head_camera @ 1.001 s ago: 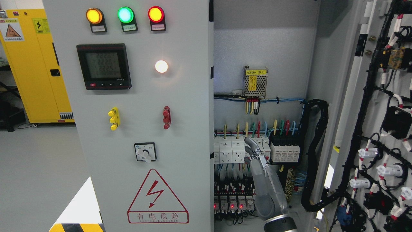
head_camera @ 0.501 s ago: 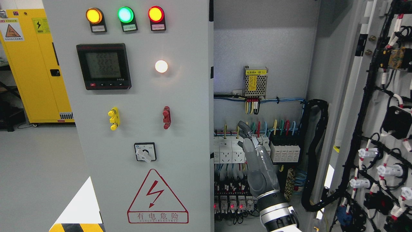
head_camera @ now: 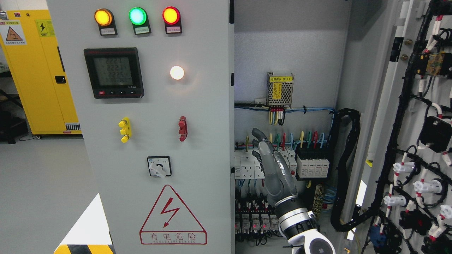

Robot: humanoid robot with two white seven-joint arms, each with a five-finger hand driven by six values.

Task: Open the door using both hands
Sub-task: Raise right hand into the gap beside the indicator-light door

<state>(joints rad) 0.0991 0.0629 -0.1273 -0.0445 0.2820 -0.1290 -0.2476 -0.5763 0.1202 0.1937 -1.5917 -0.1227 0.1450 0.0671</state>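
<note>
The cabinet's left door [head_camera: 204, 106] is a grey panel with three lamps, a meter and a rotary switch, and it stands closed. The right door [head_camera: 392, 70] is swung wide open at the picture's right, its wired inner face showing. My right hand [head_camera: 265, 148] rises from the bottom edge right of the middle, inside the open bay. Its grey fingers [head_camera: 259, 134] are stretched out and hold nothing. The hand is in front of the white breakers [head_camera: 247, 165], a short way right of the left door's free edge [head_camera: 232, 148]. The left arm does not show.
Inside the bay are a small power supply [head_camera: 280, 89], coloured wires, rows of relays [head_camera: 254, 218] and a thick black cable loop [head_camera: 348, 169]. A yellow cabinet [head_camera: 39, 70] stands at the far left on grey floor. A hazard-striped corner [head_camera: 84, 248] shows at the bottom left.
My right hand has risen and shifted left toward the left door's edge, and its white wrist has come into view. The doors have not moved.
</note>
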